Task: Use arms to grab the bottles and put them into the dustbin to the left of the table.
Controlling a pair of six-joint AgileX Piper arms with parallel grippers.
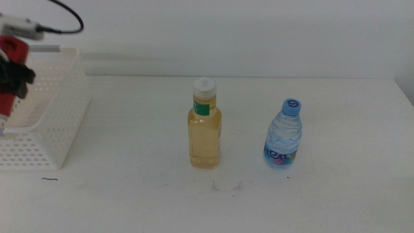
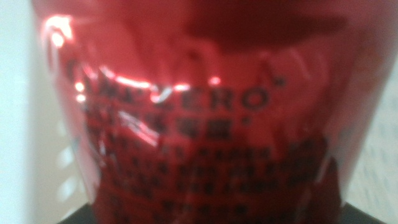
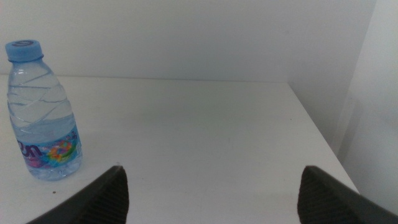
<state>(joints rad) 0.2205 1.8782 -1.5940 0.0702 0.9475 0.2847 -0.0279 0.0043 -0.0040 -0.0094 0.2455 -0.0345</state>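
My left gripper [image 1: 14, 74] is at the far left of the middle view, over the white perforated dustbin [image 1: 59, 126]. It is shut on the slim red can [image 1: 9, 46], which stands upright in its jaws and fills the left wrist view [image 2: 199, 112]. The tall bottle of yellow liquid with a white cap [image 1: 205, 129] stands mid-table. The small blue-capped water bottle [image 1: 283, 136] stands to its right and also shows in the right wrist view [image 3: 43, 118]. My right gripper [image 3: 211, 193] is open and empty, well above the table, and out of the middle view.
The white table [image 1: 336, 194] has faint scuff marks in front of the yellow bottle. Its right edge shows in the right wrist view [image 3: 317, 137]. A black cable [image 1: 68, 19] loops above the left arm.
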